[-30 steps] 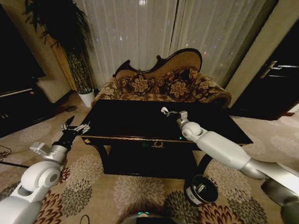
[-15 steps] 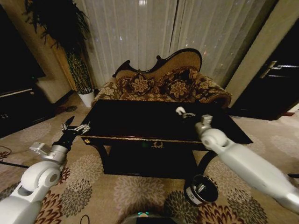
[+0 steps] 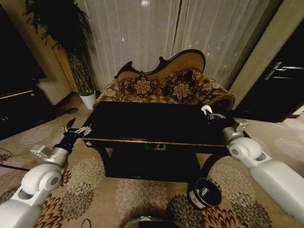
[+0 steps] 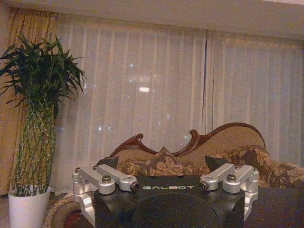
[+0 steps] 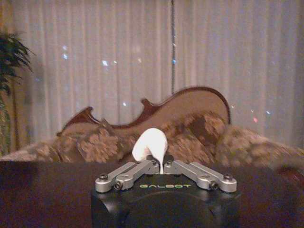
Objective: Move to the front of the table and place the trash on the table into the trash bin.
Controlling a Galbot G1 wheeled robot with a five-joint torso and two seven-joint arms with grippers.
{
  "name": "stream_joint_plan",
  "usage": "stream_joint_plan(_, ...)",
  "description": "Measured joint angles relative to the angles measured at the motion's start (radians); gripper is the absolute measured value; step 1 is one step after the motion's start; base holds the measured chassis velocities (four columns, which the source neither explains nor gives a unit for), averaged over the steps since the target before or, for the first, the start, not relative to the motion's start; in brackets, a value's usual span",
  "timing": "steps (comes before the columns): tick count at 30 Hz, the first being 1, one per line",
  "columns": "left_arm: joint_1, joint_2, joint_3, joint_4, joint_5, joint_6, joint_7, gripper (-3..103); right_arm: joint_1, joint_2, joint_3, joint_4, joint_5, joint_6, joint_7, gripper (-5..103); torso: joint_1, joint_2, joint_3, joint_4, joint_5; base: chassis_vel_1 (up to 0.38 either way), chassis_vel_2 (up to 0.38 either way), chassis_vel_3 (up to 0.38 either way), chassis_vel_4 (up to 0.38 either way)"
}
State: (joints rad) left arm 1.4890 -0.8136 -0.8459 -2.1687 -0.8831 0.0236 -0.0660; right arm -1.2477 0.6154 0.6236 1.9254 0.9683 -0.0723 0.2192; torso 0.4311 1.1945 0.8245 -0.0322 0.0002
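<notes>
A paper wad (image 5: 151, 142) sat clamped in the right gripper (image 3: 207, 112) above the bench (image 3: 142, 123) (carrying step); next, swinging over the bin (image 3: 205, 192). Left gripper (image 3: 76, 129) idled, apart.

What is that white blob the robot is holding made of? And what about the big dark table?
The white wad pinched in the right tool looks like soft crumpled tissue paper: matte with rounded folds. The table looks like dark wood with a glossy varnish, since its top shines and gold trim lines its front edge.

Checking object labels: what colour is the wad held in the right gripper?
White trash, pinched by the right gripper; right wrist view shows it best.
</notes>
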Motion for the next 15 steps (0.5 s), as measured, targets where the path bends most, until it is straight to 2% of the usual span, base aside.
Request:
stream_joint_plan(2,0.000,0.000,0.000,0.000,0.000,0.000,0.000,100,-0.029,0.007,0.022,0.000,-0.004,0.006,-0.007,1,0.000,0.000,0.000,-0.0002,0.0003,0.000,0.000,0.000,0.000)
stream_joint_plan(6,0.000,0.000,0.000,0.000,0.000,0.000,0.000,100,-0.211,0.062,0.207,0.000,-0.018,0.061,-0.063,1,0.000,0.000,0.000,-0.0002,-0.0002,0.000,0.000,0.000,0.000)
stream_joint_plan(7,0.000,0.000,0.000,0.000,0.000,0.000,0.000,100,-0.211,0.062,0.207,0.000,-0.018,0.061,-0.063,1,0.000,0.000,0.000,-0.0002,-0.0002,0.000,0.000,0.000,0.000)
stream_joint_plan(10,0.000,0.000,0.000,0.000,0.000,0.000,0.000,100,-0.327,0.109,0.313,0.002,-0.019,0.111,-0.100,1,0.000,0.000,0.000,-0.0002,-0.0001,0.000,0.000,0.000,0.000)
stream_joint_plan(15,0.000,0.000,0.000,0.000,0.000,0.000,0.000,100,-0.448,0.166,0.391,-0.013,-0.034,0.185,-0.153,1,0.000,0.000,0.000,-0.0001,-0.0002,0.000,0.000,0.000,0.000)
